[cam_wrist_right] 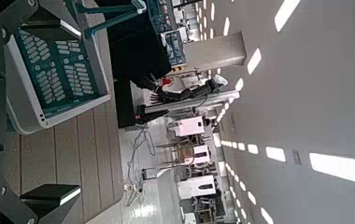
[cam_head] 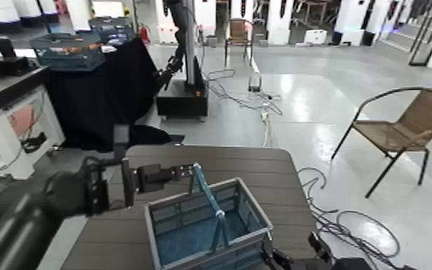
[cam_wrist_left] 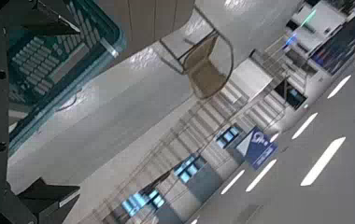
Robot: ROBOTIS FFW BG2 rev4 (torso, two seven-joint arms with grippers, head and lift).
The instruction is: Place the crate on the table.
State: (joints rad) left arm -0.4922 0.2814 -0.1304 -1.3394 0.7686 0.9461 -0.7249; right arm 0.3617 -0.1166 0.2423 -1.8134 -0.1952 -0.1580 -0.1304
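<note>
Dark slats of the table are carrying the crate at 6 o'clock — stiff, probably light plastic. Left gripper is sitting at its bar handle and right gripper at its near corner — both are open.

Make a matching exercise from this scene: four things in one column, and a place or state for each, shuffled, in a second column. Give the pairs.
Things:
1. crate
2. left pincer
3. right pincer
4. chair

Places or states:
A. on the grey floor, off to the right of the table
B. at the crate's near right corner, low by the table's front edge
C. on the dark slatted tabletop, handle bar up
D. at the far end of the crate's light blue handle

Pairs: 1-C, 2-D, 3-B, 4-A
</note>
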